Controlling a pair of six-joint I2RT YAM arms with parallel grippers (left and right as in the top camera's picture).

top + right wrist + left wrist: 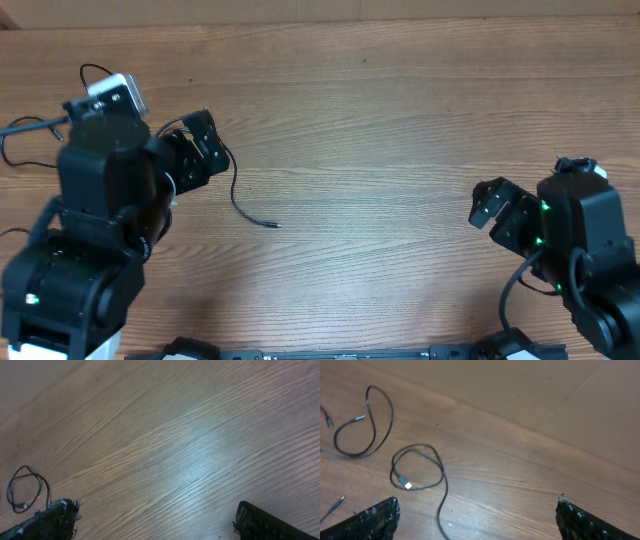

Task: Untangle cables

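Two thin blk cables, separate loose loops, L tool wide, R tool wide

One thin black cable lies in a loose loop beside a second looped cable, not touching.

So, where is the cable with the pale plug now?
In the left wrist view the cable lies looped on the table, left of centre, just ahead of the left gripper, beside another loop.

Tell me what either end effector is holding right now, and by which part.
Nothing is held. The left end effector and right end effector are both open and empty; the cables lie loose on the table.
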